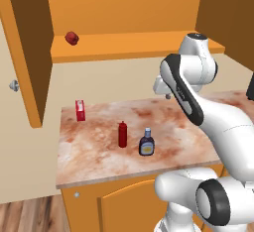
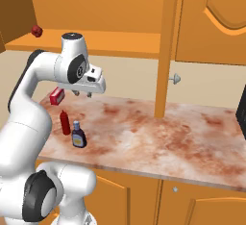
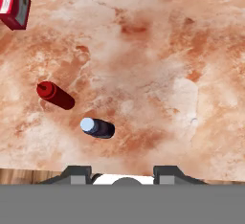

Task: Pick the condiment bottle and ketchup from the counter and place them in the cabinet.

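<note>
Two bottles standing upright on the counter (image 1: 99, 151), toward its front edge: ketchup (image 1: 122, 134) and condiment bottle (image 1: 146, 143) just beside each other, not touching as far as the left base view lets on. Seen from the hand camera, ketchup (image 3: 55, 95) at about 9 o'clock, condiment bottle (image 3: 97, 128) at roughly 7 o'clock, pale blue cap pointing up at the lens. Small red-and-white carton (image 3: 14, 5) way off at 10 o'clock in that same view, well apart from both bottles.

Gripper (image 2: 82, 94) hanging high over the counter, nothing between the fingers, clear air all the way down to the bottles. Fingertips (image 3: 75, 174) poking up at the bottom of the hand view with a visible gap between them, so parted rather than pressed together, though hard to say how wide from that sliver.

Cabinet (image 1: 129, 45) up above with its shelf exposed and the tall side door (image 1: 25, 47) swung out at the left. One small round red thing (image 1: 72, 38) sitting on that shelf near the left end. Neither bottle on the shelf yet.
</note>
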### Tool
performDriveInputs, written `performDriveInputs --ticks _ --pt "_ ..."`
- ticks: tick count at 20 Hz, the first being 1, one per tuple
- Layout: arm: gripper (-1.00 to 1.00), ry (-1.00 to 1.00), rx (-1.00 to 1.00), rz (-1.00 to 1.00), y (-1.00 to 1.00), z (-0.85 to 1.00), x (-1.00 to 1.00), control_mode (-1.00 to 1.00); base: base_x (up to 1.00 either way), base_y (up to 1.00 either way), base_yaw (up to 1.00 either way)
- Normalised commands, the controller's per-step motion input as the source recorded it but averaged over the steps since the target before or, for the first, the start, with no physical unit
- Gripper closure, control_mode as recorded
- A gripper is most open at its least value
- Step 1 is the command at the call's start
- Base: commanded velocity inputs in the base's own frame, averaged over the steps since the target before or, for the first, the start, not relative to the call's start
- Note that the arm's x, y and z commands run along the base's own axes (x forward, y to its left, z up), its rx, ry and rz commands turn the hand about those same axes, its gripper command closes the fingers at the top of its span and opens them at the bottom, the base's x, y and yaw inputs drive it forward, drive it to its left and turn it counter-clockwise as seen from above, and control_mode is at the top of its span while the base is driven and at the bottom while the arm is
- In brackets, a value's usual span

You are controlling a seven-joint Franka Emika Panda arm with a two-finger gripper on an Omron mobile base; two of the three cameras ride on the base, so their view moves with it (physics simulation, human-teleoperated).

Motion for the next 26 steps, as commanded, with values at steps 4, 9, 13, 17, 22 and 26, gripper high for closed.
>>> performDriveInputs --ticks 4,9,13,17,22,26 --pt "-1.0 0.0 0.0 0.0 0.15 -0.07 -0.17 -1.0 0.0 0.0 0.0" --pt "-1.0 0.01 0.0 0.0 0.25 -0.11 -0.19 -1.0 0.0 0.0 0.0" --pt "-1.0 -0.01 0.0 0.0 0.27 -0.1 -0.45 -1.0 0.0 0.0 0.0" --pt "-1.0 0.02 0.01 0.0 0.23 -0.19 -0.3 -1.0 0.0 0.0 0.0" --pt "-1.0 0.02 0.01 0.0 0.11 -0.14 -0.14 -1.0 0.0 0.0 0.0" --pt "-1.0 0.0 0.0 0.01 0.22 -0.08 0.02 -1.0 0.0 0.0 0.0"
